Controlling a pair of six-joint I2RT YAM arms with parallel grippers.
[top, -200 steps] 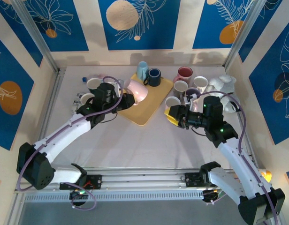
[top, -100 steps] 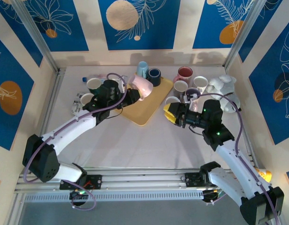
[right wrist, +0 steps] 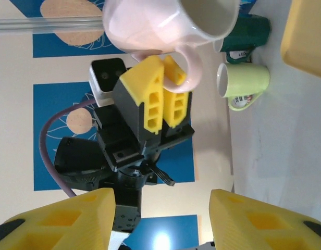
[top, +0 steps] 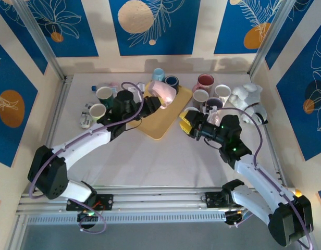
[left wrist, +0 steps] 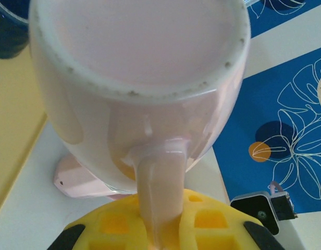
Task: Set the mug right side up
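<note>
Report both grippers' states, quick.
Left gripper: shut on the glossy pink ceramic mug, by its handle.
Right gripper: open, holding nothing.

The left arm (top: 82,140) stretches forward and to the right, its left gripper (top: 149,102) clamped on the mug (top: 164,91) by its handle and holding it raised. The right arm (top: 249,166) reaches forward and to the left. The right gripper (top: 187,123) faces the left one, its fingers half open, holding nothing.

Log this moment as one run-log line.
left gripper: shut on pink mug handle | mug: tilted, over yellow tray, not yet upright | right gripper: open, holding nothing
</note>
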